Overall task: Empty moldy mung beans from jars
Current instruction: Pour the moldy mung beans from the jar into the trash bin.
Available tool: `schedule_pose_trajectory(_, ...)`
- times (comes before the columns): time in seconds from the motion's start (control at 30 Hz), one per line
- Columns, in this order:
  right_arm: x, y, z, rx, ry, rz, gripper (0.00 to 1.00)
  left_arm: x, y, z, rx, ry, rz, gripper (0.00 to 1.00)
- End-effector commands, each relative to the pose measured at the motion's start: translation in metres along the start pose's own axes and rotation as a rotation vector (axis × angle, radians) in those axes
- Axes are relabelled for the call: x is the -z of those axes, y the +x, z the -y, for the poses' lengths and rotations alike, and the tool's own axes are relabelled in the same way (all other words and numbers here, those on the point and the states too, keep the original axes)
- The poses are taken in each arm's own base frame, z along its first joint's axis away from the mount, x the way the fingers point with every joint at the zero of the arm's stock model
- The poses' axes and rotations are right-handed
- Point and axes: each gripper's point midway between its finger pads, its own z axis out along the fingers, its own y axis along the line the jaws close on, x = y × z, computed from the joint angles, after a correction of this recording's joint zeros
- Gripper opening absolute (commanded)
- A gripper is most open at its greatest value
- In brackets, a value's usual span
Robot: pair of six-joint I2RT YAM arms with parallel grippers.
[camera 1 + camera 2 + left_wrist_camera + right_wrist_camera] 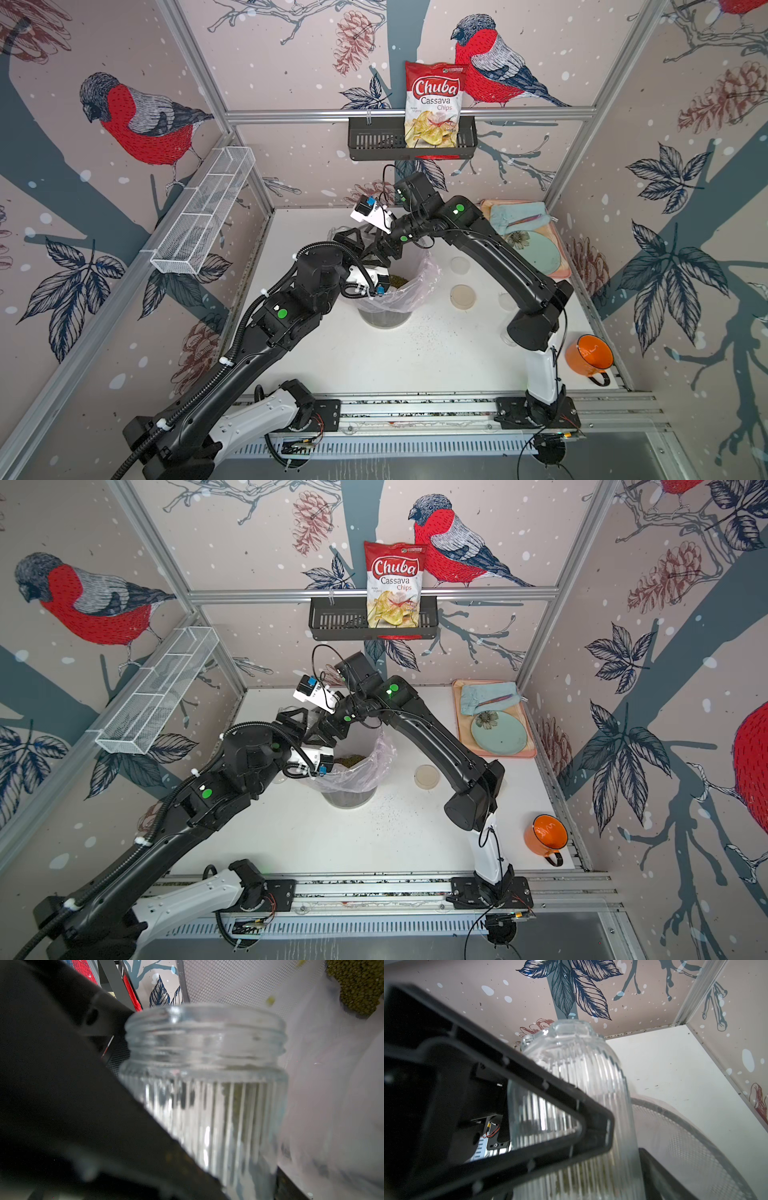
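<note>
Clear ribbed jar (207,1076) held over bin (384,322) rim at 10 o'clock, open mouth turned toward pink liner (417,286). Jar body clamped by left pincer (205,1109). Same jar bracketed by right pincer (627,1138), one finger each side; grip or gap cannot be told. Heap of mung beans (357,985) seen inside liner; green residue seen through jar wall. Bin placed at desk (415,365) centre; cream lid (462,296) laid at its 3 o'clock, orange mug (588,355) at 4 o'clock by desk edge.

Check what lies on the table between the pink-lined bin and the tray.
A cream lid and a clear round lid, seen in a top view.
</note>
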Motion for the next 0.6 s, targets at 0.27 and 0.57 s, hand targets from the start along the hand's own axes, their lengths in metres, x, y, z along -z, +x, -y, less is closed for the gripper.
schedule_pose_trajectory(0.27,-0.0061,0.0157,0.002,-0.017,0.014,-0.06,0.93,0.009,0.0074,-0.0449,0.044,-0.171,-0.007,0.0)
schedule_pose_trajectory(0.57,-0.0017,0.013,-0.0022,-0.011,0.004,-0.047,0.94,0.0097,0.0085,-0.0452,0.049,-0.174,-0.011,0.0)
